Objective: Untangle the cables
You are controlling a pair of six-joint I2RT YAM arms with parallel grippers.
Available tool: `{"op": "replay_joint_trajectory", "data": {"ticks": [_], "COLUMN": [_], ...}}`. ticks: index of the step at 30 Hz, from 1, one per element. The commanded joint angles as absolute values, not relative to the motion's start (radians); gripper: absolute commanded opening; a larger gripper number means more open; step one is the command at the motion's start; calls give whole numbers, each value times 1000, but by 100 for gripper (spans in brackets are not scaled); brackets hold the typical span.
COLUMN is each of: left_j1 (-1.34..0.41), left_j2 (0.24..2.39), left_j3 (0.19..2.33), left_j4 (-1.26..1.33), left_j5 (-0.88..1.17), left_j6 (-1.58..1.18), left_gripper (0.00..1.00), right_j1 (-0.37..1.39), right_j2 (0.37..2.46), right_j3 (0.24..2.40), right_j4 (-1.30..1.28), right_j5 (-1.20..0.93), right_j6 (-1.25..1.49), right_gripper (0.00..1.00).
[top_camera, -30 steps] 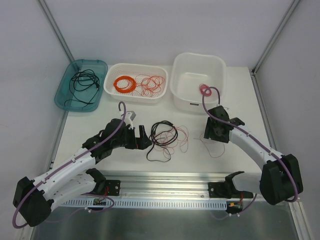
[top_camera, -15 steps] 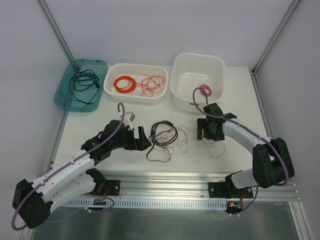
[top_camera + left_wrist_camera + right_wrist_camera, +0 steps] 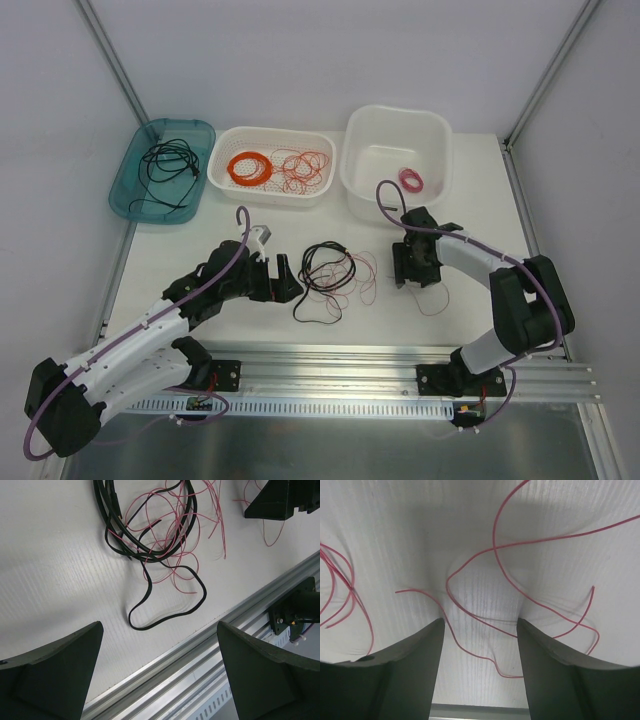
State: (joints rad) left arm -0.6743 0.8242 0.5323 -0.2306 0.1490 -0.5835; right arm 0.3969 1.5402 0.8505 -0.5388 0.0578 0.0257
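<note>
Cables [image 3: 330, 272]: loose tangle of black and pinkish-red wire, lying flat on the counter [image 3: 480, 190]. It sits about mid-width, nearer the near edge than the far one. One black loop trails out toward the rail [image 3: 340, 360] along the near edge.

Left tool [image 3: 290, 278]: just left of the tangle, well above the counter. Its fingers [image 3: 60, 670] are spread wide with nothing between them. In the wrist view the tangle lies ahead of them, apart from both.

Right tool [image 3: 414, 270]: right of the tangle, pointing down at the counter, jaws partly apart. In the wrist view thin pinkish-red strands [image 3: 494, 540] run over the counter and through the gap between the fingers [image 3: 410, 670]. No pinch on them shows. Cannot tell whether these strands join the tangle.

Far edge, left to right:
- Teal tray [image 3: 125, 190] at the far left corner, holding black wire [image 3: 168, 165].
- White basket [image 3: 270, 133] with an orange coil [image 3: 249, 167] and a red tangle [image 3: 303, 168].
- White tub [image 3: 395, 125] with a small pink coil [image 3: 410, 180].
</note>
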Motion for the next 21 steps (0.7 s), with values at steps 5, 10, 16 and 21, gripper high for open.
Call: {"op": "replay_joint_trajectory", "data": {"ticks": [5,10,16,21], "left_j1": [-680,-680,-680,-678], "left_j2": [830,828,844,870], "left_j3": [534,535,554,603], "left_j4": [-219,-219,-219,-222], "left_j5": [167,161,143,107], "left_j6": [-571,-571,-563,-525], "left_gripper": [99,99,99,99], "right_j1": [397,429,468,471], "right_j2": [1565,1542,1503,1460], "right_j3": [830,811,798,787], "right_j4": [-578,-607,-607,-601], "right_j5": [9,9,-6,-34], "right_j6": [67,89,107,110], "right_gripper": [55,43,26,8]}}
